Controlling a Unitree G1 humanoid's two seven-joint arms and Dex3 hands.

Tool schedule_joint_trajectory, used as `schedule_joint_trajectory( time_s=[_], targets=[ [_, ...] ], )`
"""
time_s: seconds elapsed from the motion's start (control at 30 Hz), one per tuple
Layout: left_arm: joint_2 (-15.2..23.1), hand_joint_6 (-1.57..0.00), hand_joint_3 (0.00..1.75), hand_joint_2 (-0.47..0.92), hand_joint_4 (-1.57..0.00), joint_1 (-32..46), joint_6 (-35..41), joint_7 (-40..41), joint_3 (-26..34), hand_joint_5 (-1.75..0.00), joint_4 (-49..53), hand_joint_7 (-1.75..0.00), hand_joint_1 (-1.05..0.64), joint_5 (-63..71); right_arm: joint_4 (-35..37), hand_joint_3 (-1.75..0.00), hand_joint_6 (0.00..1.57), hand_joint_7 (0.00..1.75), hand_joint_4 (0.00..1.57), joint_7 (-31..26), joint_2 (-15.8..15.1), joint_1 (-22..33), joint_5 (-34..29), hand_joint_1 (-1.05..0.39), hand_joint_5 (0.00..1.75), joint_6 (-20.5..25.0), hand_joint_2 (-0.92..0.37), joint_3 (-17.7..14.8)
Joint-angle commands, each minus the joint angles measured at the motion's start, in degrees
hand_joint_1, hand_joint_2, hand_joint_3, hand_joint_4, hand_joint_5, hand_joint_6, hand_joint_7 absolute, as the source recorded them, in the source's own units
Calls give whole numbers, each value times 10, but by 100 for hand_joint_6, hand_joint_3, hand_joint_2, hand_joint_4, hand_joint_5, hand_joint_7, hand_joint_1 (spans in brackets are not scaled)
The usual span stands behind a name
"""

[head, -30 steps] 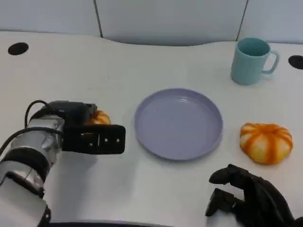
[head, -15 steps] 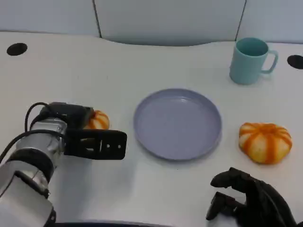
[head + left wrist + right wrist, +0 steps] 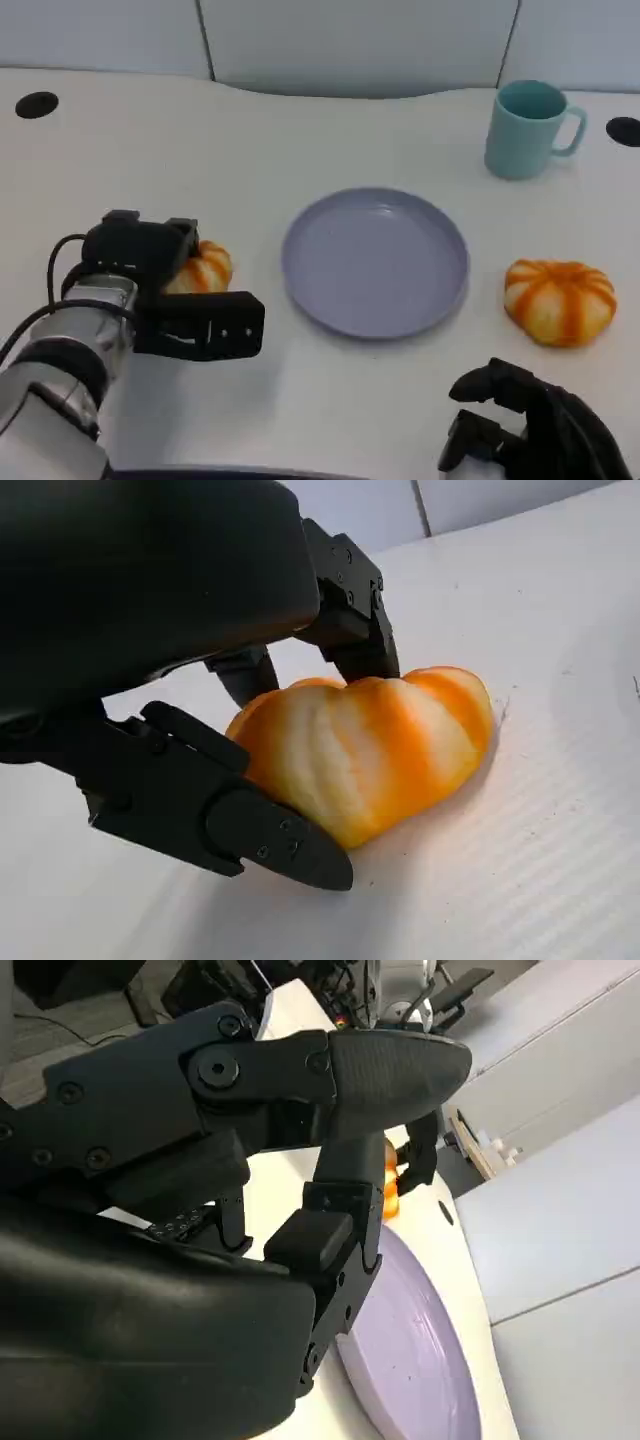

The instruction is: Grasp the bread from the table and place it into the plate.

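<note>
A small orange-and-white striped bread (image 3: 203,268) lies left of the round lilac plate (image 3: 375,262), which has nothing on it. My left hand (image 3: 165,290) grips this bread. In the left wrist view the thumb lies along one side of the bread (image 3: 380,745) and the fingers (image 3: 350,610) press its far side, with the bread tilted on the white table. A second, larger bread (image 3: 558,300) sits right of the plate. My right hand (image 3: 525,425) hangs near the front edge with its fingers curled in and nothing held. In the right wrist view the plate (image 3: 420,1350) lies beyond that hand (image 3: 250,1160).
A light blue mug (image 3: 527,130) stands at the back right, beyond the plate. Two dark round holes (image 3: 37,104) (image 3: 625,130) sit in the tabletop at the far left and far right. A grey wall panel runs behind the table.
My left hand has drawn back slightly toward the front edge with the small bread in it, and more of the bread shows now. The right hand has sunk a little lower in the picture.
</note>
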Motion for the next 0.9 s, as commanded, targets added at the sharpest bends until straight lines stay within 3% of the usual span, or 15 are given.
schedule_joint_trajectory(
  time_s=[0.03,0.1,0.13,0.2,0.63,0.9],
  targets=[
    [13,-50,5,86,-59,13,-9,-3,0,-173,9,-142,-30,-2,-8,-44,72,95,72,1,-9,5,4,-50,137,-2,-92,-1],
    [14,-50,7,89,-56,12,-14,-12,9,-168,8,-147,-30,-12,-6,-45,71,95,72,-2,-9,4,3,-49,136,-1,-92,-1],
    [15,-51,8,90,-61,11,-16,-16,13,-172,8,-163,-28,-18,-6,-45,71,96,72,-5,-9,4,-1,-49,137,-3,-92,0],
    [16,-50,12,92,-62,10,-22,-19,25,-174,7,-172,-27,-32,-6,-44,70,96,72,-9,-8,3,-3,-50,137,-4,-92,1],
    [41,-50,20,89,-71,-16,-128,-5,114,-175,-20,-175,-14,-116,9,-46,69,99,69,-6,-7,-11,-1,-50,141,-13,-92,6],
    [33,-62,18,86,-81,-21,-196,14,134,-175,-44,-175,-12,-132,17,-46,69,99,69,-10,-7,-16,-5,-49,140,-12,-92,7]
  ],
)
